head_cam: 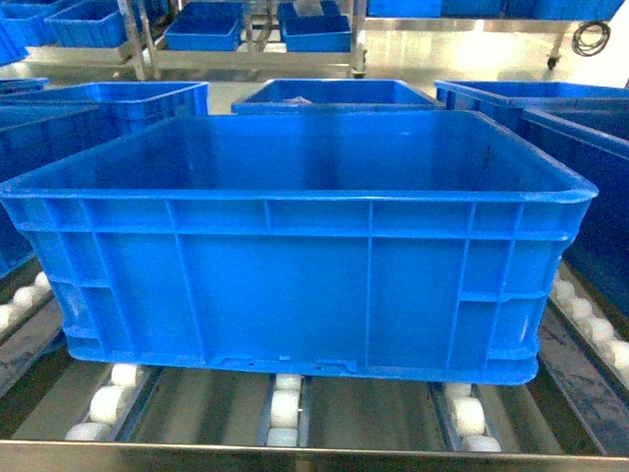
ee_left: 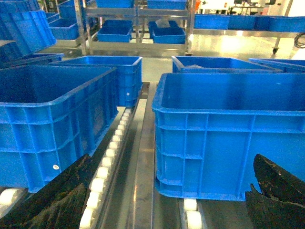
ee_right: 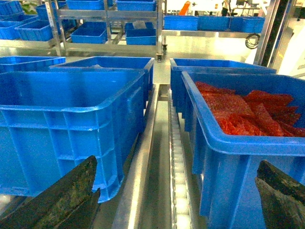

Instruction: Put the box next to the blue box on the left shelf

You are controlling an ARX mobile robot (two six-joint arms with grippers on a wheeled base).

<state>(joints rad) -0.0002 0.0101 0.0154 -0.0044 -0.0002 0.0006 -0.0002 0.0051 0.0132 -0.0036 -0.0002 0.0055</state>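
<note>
Box (head_cam: 295, 256) is sitting on the left shelf (head_cam: 285, 408) rollers beside a neighbouring blue crate (ee_left: 52, 119), seemingly placed already, while both grippers (ee_left: 157, 200) (ee_right: 176, 200) are hanging wide open, holding nothing.

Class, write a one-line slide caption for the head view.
Empty blue crate resting on the white roller lanes of a flow rack, more blue crates behind.
</note>
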